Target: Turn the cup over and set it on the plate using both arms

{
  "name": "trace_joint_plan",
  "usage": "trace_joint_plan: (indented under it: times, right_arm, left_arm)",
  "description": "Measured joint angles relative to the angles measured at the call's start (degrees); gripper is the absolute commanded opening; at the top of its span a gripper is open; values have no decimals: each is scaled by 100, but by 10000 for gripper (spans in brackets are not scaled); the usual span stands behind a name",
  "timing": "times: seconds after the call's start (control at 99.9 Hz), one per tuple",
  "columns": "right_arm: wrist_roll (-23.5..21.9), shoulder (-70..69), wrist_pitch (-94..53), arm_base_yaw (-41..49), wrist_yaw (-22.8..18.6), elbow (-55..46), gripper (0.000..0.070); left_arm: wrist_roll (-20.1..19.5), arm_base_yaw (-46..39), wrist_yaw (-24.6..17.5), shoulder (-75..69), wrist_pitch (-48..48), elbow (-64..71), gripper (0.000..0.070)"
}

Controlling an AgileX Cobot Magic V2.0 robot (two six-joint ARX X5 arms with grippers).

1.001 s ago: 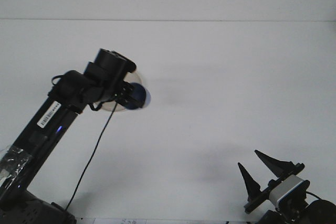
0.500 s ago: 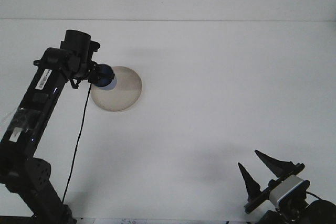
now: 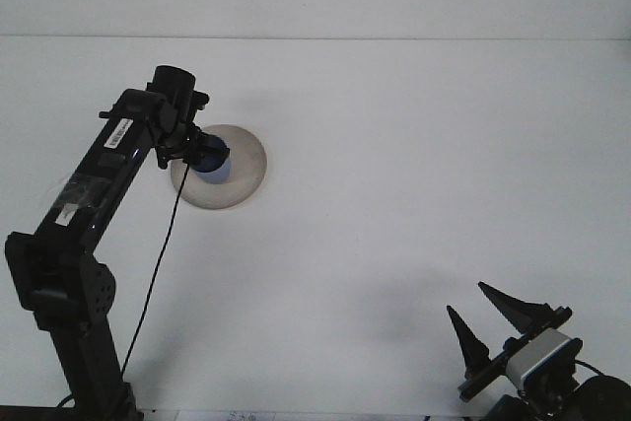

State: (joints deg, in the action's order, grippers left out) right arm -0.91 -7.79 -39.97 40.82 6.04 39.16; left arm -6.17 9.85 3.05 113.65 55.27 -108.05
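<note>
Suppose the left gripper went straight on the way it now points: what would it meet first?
Most likely the plate. The left gripper points down and to the right with the blue cup at its tip, over the plate; from this one view, the height above it is unclear.

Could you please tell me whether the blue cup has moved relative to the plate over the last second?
Yes. The blue cup went from the plate's right edge to its left side.

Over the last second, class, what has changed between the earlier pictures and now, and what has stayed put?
The left gripper carried the blue cup leftward off the plate's right edge, toward its left rim, then back right over the plate's left half. It keeps hold of the cup throughout. The plate stayed where it was, and the right gripper stayed open and parked at the lower right.
</note>
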Motion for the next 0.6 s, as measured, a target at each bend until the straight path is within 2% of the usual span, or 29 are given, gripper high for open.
trace_joint_plan:
  times: [0.15, 0.22, 0.31, 0.37, 0.41, 0.6]
  right_arm:
    - [-4, 0, -2, 0, 0, 0, 398]
    - [-9, 0, -4, 0, -2, 0, 398]
    - [-28, 0, -13, 0, 0, 0, 398]
    - [-42, 0, -15, 0, 0, 0, 398]
    - [-44, 0, -17, 0, 0, 0, 398]
    - [-44, 0, -35, 0, 0, 0, 398]
  left_arm:
    - [-17, 61, -15, 81, -101, 0, 40]
    - [-15, 87, -17, 96, -111, 0, 162]
    - [4, 94, -20, 96, -120, 0, 395]
    - [17, 94, -20, 96, -122, 0, 486]
    - [24, 94, -20, 96, -122, 0, 511]
    - [127, 94, -20, 96, -9, -166, 511]
